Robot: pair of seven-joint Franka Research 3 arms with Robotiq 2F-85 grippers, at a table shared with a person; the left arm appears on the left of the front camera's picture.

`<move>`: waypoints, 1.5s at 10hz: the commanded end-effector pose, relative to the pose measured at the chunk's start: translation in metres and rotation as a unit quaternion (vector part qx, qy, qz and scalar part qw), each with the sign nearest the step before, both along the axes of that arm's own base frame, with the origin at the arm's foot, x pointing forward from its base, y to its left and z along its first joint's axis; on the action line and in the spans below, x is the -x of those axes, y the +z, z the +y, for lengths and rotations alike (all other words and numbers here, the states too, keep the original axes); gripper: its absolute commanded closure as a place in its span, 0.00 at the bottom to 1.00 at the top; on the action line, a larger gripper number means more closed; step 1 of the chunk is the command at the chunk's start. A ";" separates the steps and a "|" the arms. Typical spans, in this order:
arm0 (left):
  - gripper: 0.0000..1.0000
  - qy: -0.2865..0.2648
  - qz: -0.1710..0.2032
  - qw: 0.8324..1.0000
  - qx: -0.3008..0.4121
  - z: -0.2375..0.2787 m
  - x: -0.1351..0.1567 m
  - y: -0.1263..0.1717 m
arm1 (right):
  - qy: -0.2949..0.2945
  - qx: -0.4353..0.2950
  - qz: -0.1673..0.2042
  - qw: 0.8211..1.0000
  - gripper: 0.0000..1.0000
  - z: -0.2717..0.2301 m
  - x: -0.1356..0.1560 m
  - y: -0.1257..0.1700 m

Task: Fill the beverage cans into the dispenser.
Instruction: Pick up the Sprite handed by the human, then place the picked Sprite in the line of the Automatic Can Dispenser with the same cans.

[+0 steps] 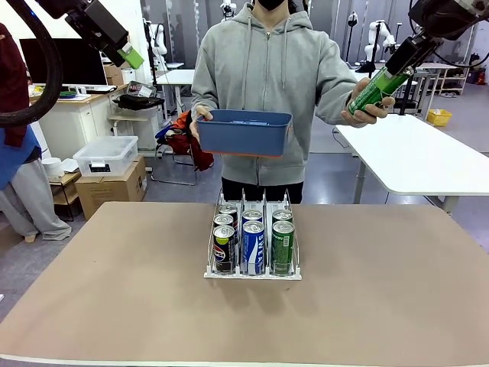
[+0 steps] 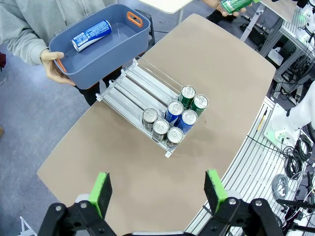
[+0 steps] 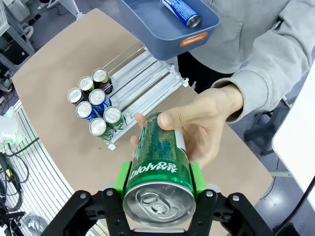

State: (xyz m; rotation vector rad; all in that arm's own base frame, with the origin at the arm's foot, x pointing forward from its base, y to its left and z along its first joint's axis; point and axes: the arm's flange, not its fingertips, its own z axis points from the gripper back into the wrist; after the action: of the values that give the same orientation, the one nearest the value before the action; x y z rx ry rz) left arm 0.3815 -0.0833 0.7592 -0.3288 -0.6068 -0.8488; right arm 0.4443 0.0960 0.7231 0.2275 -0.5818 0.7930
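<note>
My right gripper (image 3: 160, 178) is shut on a green beverage can (image 3: 158, 157), its green pads pressed on both sides. The person's hand (image 3: 209, 120) still wraps the can's far end, high above the table's right side (image 1: 365, 103). The dispenser (image 1: 211, 269) stands at mid-table, with several black, blue-and-white and green cans (image 1: 253, 246) at the front of its three lanes. My left gripper (image 2: 157, 191) hangs open and empty high over the table's left side (image 1: 127, 52).
The person at the far side holds a blue bin (image 1: 244, 134) above the dispenser's back end in the other hand. One blue-and-white can (image 2: 92, 35) lies on its side in the bin. A white table (image 1: 428, 157) stands off to the right.
</note>
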 end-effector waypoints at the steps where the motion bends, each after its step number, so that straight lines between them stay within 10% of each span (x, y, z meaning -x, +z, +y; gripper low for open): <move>1: 0.00 -0.004 0.005 1.000 0.004 0.003 0.000 -0.001 | 0.003 -0.015 0.002 1.000 1.00 -0.003 0.000 -0.003; 15: 0.00 -0.004 0.005 1.000 0.004 0.003 0.000 -0.001 | 0.007 -0.007 -0.003 1.000 1.00 -0.001 0.001 0.001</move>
State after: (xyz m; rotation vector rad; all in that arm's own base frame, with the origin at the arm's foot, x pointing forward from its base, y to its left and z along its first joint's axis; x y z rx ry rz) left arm 0.3815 -0.0832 0.7592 -0.3289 -0.6066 -0.8488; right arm 0.4444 0.0954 0.7225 0.2418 -0.5894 0.8116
